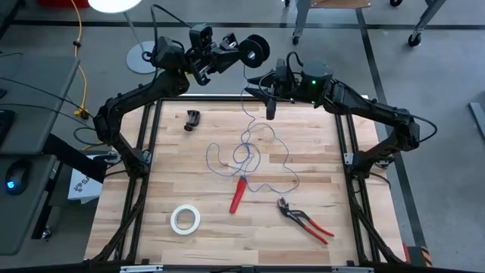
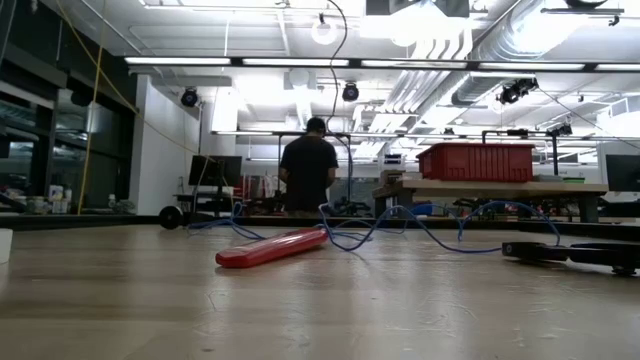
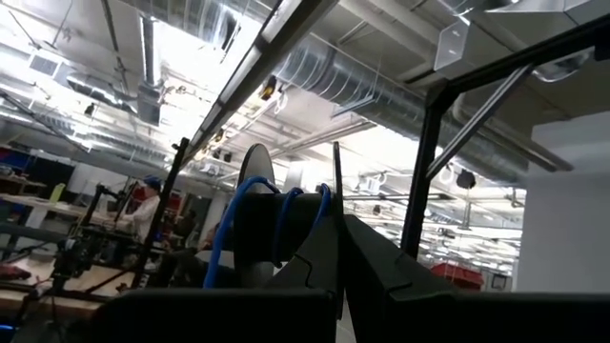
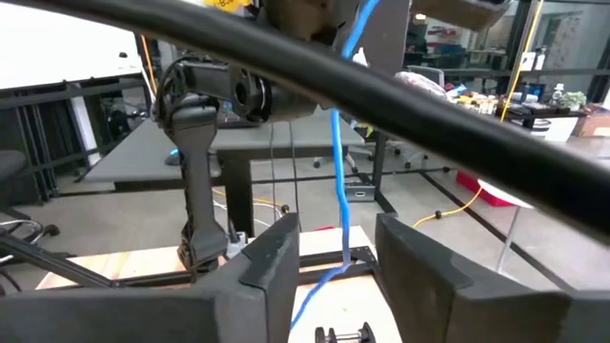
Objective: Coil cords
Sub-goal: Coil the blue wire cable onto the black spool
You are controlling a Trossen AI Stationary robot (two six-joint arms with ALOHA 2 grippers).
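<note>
Left gripper [image 1: 241,50] is raised past the table's far edge, clamped on the black spool [image 1: 257,48], probably so wire can wind on freely. Right gripper [image 1: 270,106] hangs just beside it, fingers parted, blue wire [image 4: 338,181] running between them like a guide. Most of the wire lies in loose loops mid-table by the red-handled tool [image 1: 238,194].

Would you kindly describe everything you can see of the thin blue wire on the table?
The blue wire is very thin, long and floppy. It lies in loose overlapping loops on the wooden table, its lower loops beside the red-handled tool. One strand rises off the table, passes between the open fingers of the right gripper, and continues up to the black spool held by the left gripper, with some turns already wound on.
</note>
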